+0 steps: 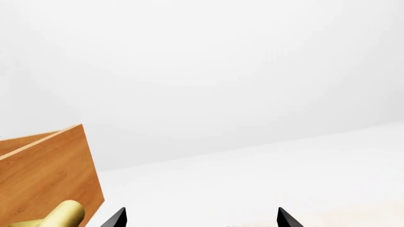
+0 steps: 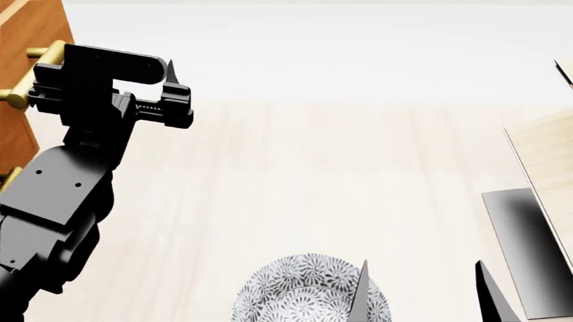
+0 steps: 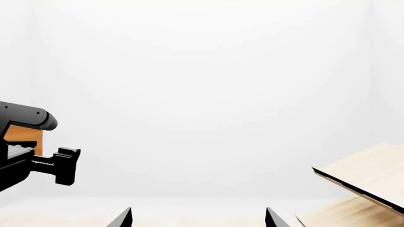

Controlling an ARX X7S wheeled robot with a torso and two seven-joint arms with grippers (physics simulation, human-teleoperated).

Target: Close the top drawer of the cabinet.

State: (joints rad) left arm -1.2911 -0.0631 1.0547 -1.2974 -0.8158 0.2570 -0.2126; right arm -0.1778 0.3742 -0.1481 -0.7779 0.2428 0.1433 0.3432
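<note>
Hovering just beside the brass handle (image 2: 36, 57) of the top drawer (image 2: 31, 30), the left hand (image 2: 174, 84) is raised off the table (image 2: 296, 174) with its fingers spread wide and nothing between them. In the left wrist view the drawer's wooden front (image 1: 47, 175) and the handle's end (image 1: 63, 213) sit off to one side of the fingertips, not in front of them — so a straight push from here would likely slide past the drawer.

The cabinet (image 2: 18, 144) lies behind the hand's wrist, partly hidden by the arm. If the hand swings sideways, a finger could hook the handle and tug the drawer crooked.

The right hand (image 2: 421, 292) waits low, also open and empty, next to the patterned bowl (image 2: 300, 295) and the pale slanted rack (image 2: 546, 147) — well apart from the drawer.
</note>
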